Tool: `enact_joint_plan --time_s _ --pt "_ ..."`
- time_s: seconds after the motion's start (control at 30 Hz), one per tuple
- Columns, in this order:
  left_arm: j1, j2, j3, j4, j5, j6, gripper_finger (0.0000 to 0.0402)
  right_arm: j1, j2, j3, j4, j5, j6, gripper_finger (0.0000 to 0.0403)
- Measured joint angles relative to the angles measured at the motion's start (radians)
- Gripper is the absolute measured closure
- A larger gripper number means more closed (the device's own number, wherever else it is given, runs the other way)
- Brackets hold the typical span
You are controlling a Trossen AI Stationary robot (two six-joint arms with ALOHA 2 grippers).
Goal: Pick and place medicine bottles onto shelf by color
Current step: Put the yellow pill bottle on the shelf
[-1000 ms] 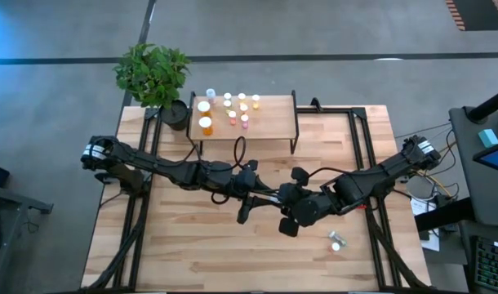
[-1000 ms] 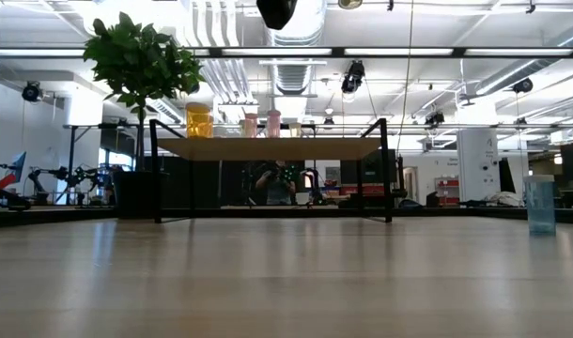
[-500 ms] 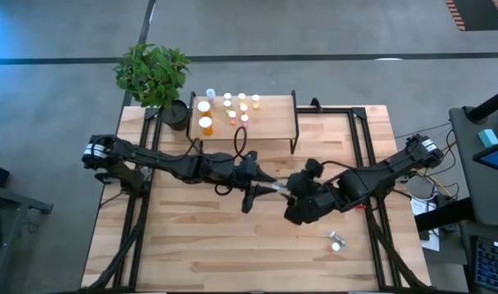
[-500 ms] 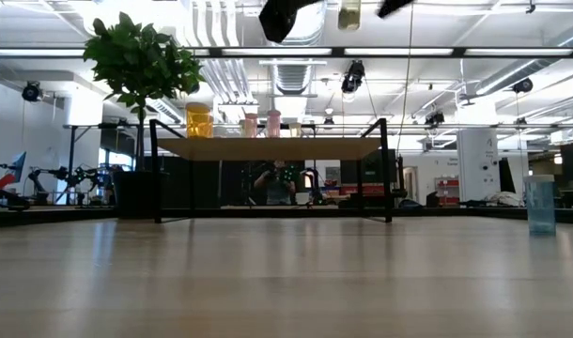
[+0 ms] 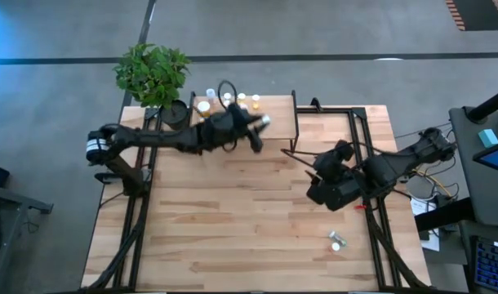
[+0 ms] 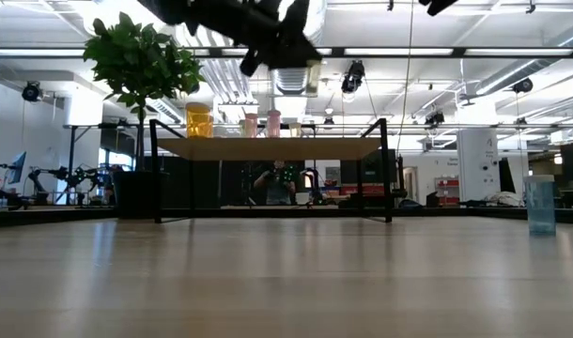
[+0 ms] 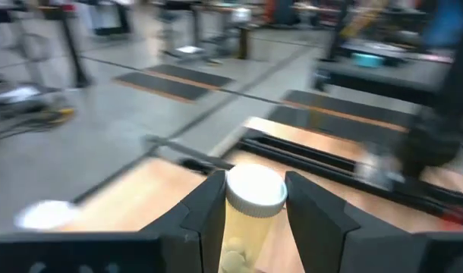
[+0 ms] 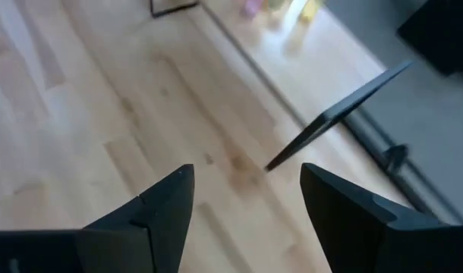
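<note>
Yellow-green bottle with white cap clamped between left gripper fingers, above the shelf; right gripper fingers spread, empty, over the table.

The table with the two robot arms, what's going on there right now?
The left gripper holds a yellow-green medicine bottle with a white cap over the shelf, where other bottles stand in a cluster. The right gripper is open and empty above the right side of the table. One teal bottle waits on the table near the right arm.
</note>
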Motion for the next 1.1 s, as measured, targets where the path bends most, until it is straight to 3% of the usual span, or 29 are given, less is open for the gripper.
enact_joint_plan --time_s 0.17,0.3,0.67,1.1 --pt "0.137 0.033 0.003 0.006 0.017 -0.002 0.0291 -0.017 -0.074 -0.017 -0.001 0.065 -0.097 0.0174" --pt "0.181 0.059 0.003 0.006 0.076 -0.002 0.0291 -0.051 -0.137 -0.022 -0.005 0.086 -0.163 0.0174" --pt "0.192 0.117 0.011 0.018 0.077 0.001 0.0291 -0.097 -0.27 -0.023 -0.014 0.147 -0.251 0.0174" --pt "0.205 0.151 0.016 0.019 0.066 0.008 0.029 -0.096 -0.283 -0.024 -0.02 0.158 -0.29 0.0174"
